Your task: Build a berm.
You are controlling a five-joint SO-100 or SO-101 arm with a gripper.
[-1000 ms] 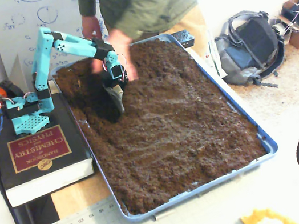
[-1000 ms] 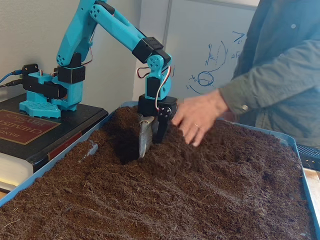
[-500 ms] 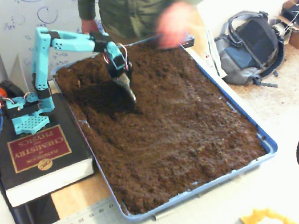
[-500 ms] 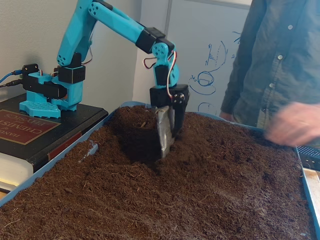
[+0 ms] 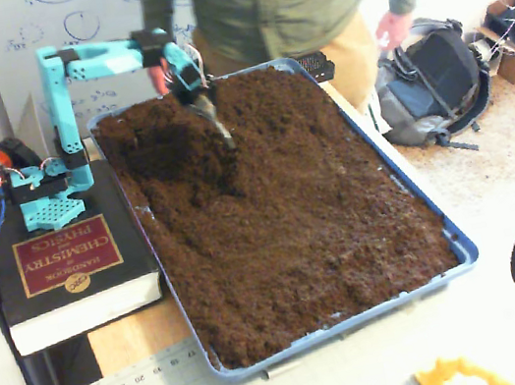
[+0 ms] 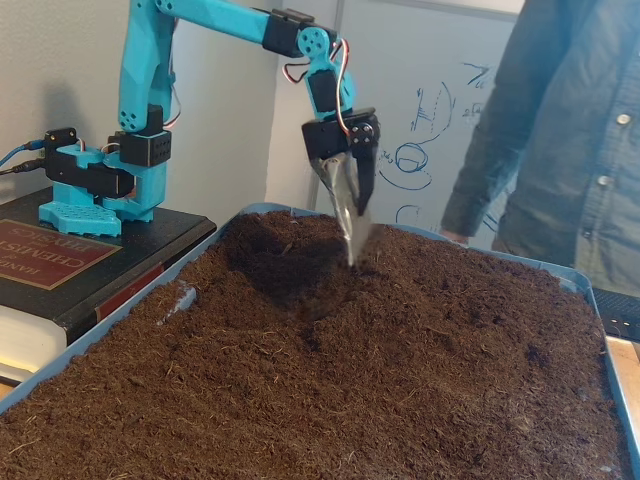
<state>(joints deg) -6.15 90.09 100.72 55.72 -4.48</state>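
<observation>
Standing at the left of both fixed views, a thick hardcover handbook (image 5: 71, 275) serves as a plinth for the turquoise arm's base (image 5: 37, 186), presumably so that the arm clears the rim of the blue tray (image 5: 462, 246) and can reach down into the soil (image 5: 303, 224). Next to the right lies a darker scooped hollow (image 6: 275, 275), and beside it a low raised ridge of loose soil, the berm (image 6: 400, 290), running away from the hollow toward the tray's middle. The gripper (image 6: 352, 240) hangs above this ridge with its metal scoop blade (image 6: 340, 200) pointing down, its tip just at or barely above the soil; the placement suggests soil is drawn from the hollow and heaped alongside. The fingers lie close together against the blade, with only a narrow gap showing. Farther right stands a person (image 5: 274, 0), head cut off in both views, one hand (image 5: 396, 26) hanging at the side. Contact between blade tip and soil cannot be settled, and the berm's outline is faint from above.
</observation>
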